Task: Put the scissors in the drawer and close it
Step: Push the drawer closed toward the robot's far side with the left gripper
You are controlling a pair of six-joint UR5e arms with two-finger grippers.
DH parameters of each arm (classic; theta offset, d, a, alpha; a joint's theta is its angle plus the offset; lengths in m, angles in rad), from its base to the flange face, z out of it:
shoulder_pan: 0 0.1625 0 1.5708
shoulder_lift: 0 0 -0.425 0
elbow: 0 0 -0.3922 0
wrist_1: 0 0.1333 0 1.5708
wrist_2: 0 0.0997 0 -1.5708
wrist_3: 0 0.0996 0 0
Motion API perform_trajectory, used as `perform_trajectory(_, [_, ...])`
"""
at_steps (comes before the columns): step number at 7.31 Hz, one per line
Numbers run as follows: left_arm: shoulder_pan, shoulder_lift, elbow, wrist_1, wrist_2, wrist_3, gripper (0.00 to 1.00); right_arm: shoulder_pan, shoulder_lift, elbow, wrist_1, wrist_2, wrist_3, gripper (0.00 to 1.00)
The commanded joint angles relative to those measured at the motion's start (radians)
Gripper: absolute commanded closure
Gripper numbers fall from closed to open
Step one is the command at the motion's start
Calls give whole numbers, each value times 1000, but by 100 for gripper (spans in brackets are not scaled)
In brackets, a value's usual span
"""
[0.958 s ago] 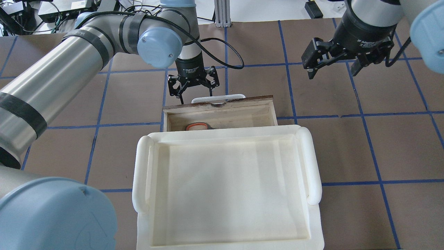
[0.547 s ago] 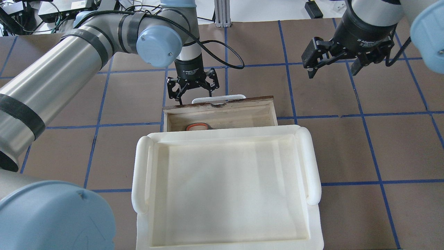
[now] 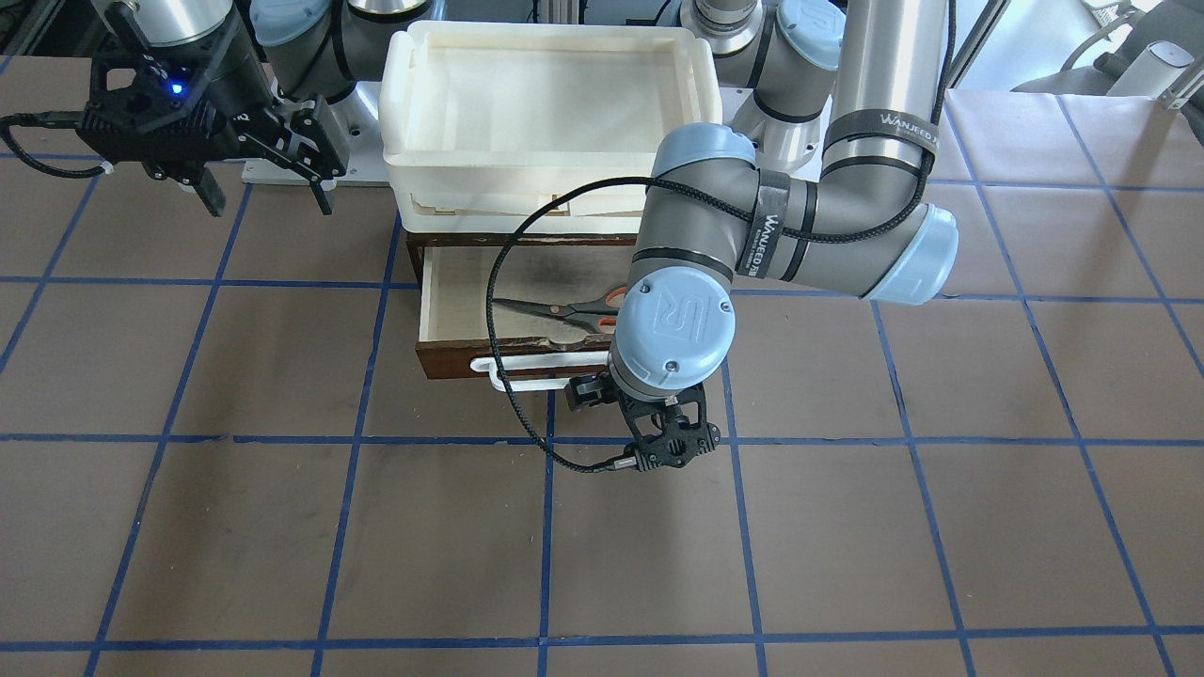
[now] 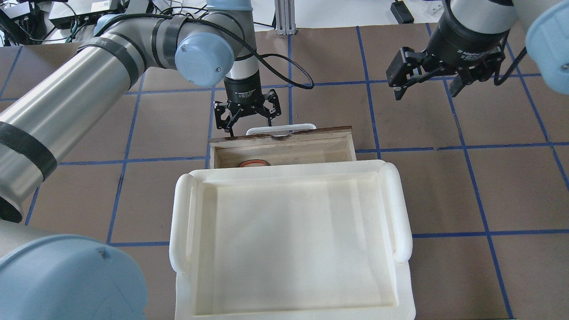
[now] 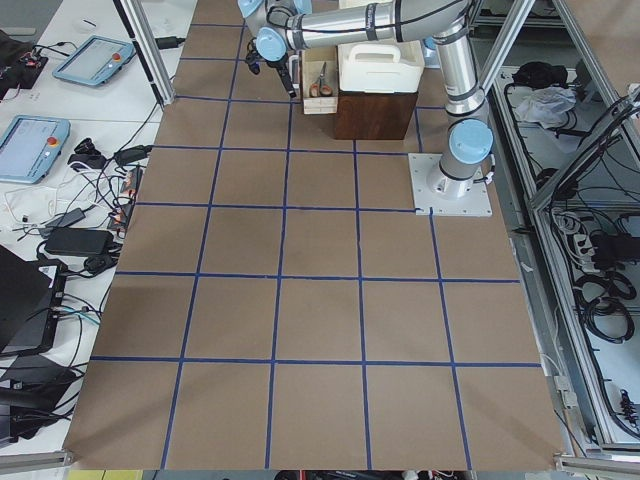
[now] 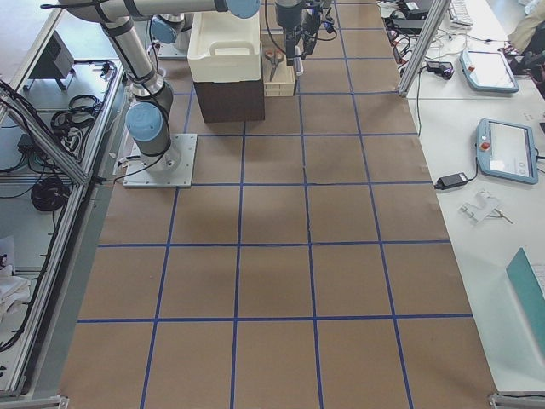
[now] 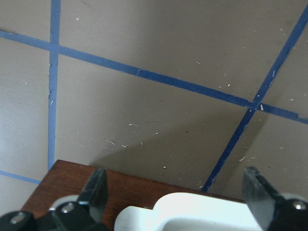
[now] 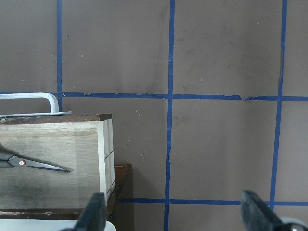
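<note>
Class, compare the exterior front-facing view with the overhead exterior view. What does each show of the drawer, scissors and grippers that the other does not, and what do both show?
Only the front-facing view shows the scissors' blades, lying on the floor of the drawer. The overhead view more clearly shows the left gripper with its fingers open at the white handle; there, just one orange-red loop of the scissors peeks past the tray. Both show the drawer partly open under the tray, and the right gripper open, off to the side, holding nothing.

The arm strap (image 3: 884,125) reads "WANJEED"; the blue joint cap (image 3: 673,320) shows "UR".
</note>
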Motion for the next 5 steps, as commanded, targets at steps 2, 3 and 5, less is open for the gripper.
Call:
perform_trajectory(2, [-4, 6, -2, -34, 0, -3, 0, 0, 0, 0, 0, 0, 0, 0])
perform_trajectory(3, [-4, 3, -2, -49, 1, -3, 0, 0, 0, 0, 0, 0, 0, 0])
perform_trajectory(5, [-4, 17, -18, -100, 5, -1, 0, 0, 0, 0, 1, 0, 0, 0])
